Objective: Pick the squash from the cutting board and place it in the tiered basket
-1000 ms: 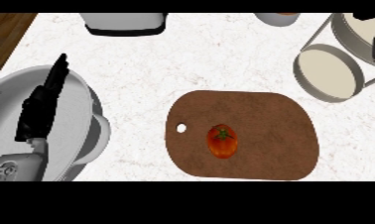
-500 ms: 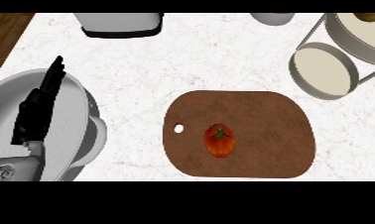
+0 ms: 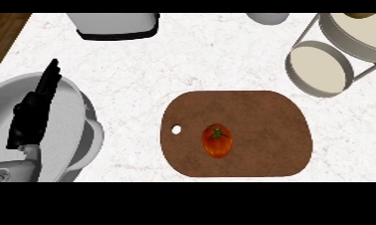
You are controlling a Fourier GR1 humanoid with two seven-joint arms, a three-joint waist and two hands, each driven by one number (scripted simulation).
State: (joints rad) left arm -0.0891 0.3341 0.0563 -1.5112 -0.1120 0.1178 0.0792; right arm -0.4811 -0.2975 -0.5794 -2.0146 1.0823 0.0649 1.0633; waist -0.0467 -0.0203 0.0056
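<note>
Well right of the open, straight-fingered left robot hand (image 3: 31,114), the squash (image 3: 217,140) lies on the cutting board (image 3: 268,119).

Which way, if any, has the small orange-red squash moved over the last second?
No. The orange-red squash sits at the same spot on the brown cutting board, just beside its hole.

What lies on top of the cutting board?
Only the squash lies on the cutting board, left of its middle. The patch of board under the squash is covered.
</note>
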